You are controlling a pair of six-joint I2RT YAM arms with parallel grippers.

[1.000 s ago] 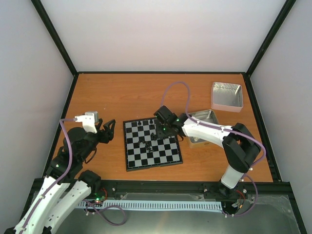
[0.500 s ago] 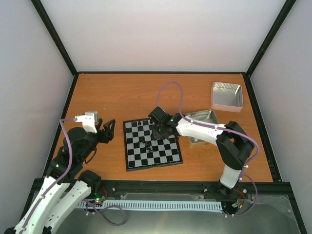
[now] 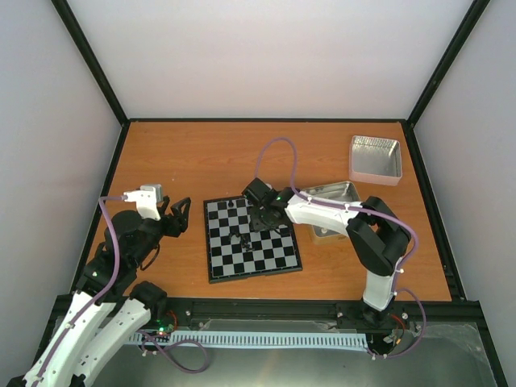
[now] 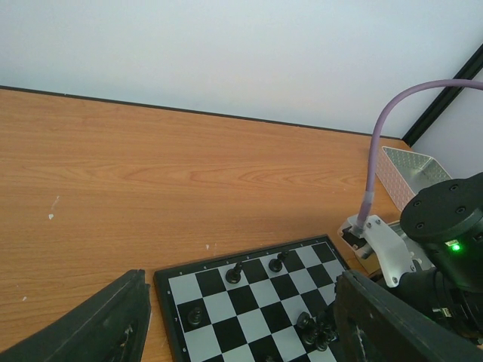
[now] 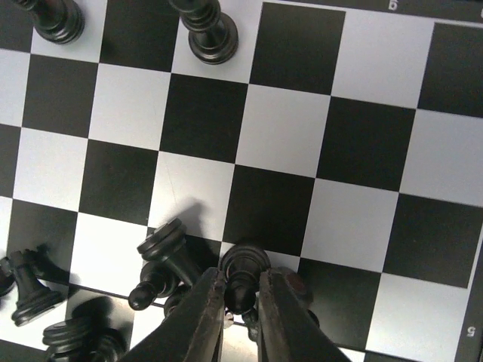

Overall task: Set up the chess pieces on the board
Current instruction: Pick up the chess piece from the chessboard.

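Nearest me on the left, the left gripper [image 3: 179, 213] hangs just off the board's left edge, jaws spread wide with nothing between them. The board [image 3: 266, 260] lies flat in the middle of the wooden table [image 3: 185, 153]. The chess pieces [image 3: 235, 236] I can see are on it: a loose cluster near the centre, some tipped over, and a few standing toward the far edge. The right gripper [image 5: 240, 296] reaches in from the right over that cluster. Its jaws are drawn in to a narrow gap on either side of one black piece [image 5: 243, 268], and as far as I can make out they pinch it. Just beside it a toppled piece [image 5: 160, 264] lies on its side. Past the board's right corner sits an open metal tin [image 3: 337, 193], with a second tin [image 3: 376, 156] farther back by the right wall.
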